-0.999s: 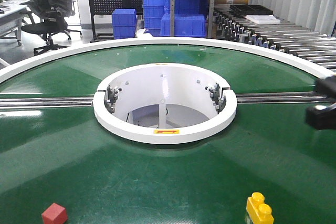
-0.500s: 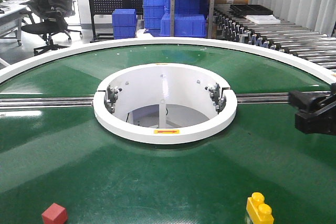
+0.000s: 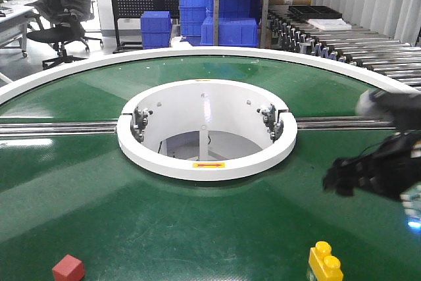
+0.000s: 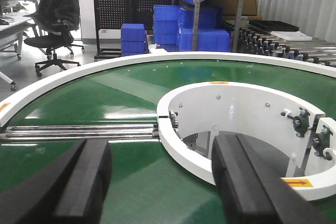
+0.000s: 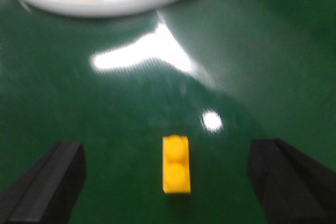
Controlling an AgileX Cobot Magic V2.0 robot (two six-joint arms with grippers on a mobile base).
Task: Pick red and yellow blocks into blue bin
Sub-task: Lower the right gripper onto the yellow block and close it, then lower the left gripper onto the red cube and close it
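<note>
Right gripper has swung left over green table, jaws wide above yellow brick | left gripper wide | red cube well apart | white ring behind.

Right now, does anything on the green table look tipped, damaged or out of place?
Nothing stands out. The red cube sits flat, the yellow brick lies studs up, and the open right gripper hangs over the brick, touching nothing.

red cube, yellow brick, green table
</note>
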